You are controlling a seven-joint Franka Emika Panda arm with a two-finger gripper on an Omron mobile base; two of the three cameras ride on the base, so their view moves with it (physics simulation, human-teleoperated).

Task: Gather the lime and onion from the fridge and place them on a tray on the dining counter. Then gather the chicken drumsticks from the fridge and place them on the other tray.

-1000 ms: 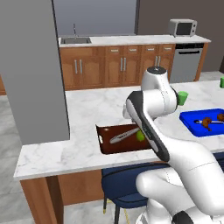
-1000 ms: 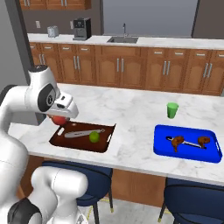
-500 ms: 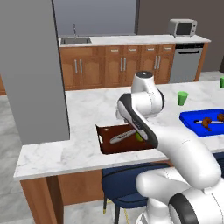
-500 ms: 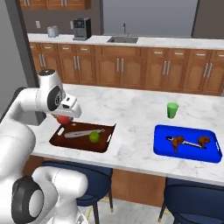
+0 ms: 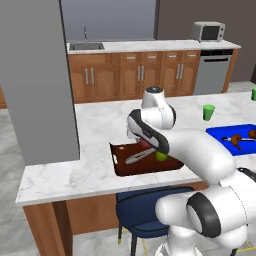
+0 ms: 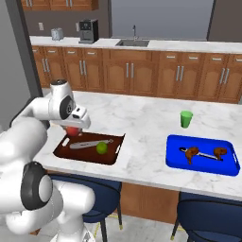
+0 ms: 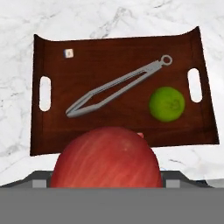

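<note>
While tongs (image 7: 117, 86) cross the tray (image 7: 113, 57), the lime (image 7: 166, 103) sits beside them.

Warm wooden base cabinets (image 6: 142, 75) under a pale counter with sink (image 6: 133, 42), microwave (image 5: 208, 31), blue stools (image 6: 203, 215)
</note>
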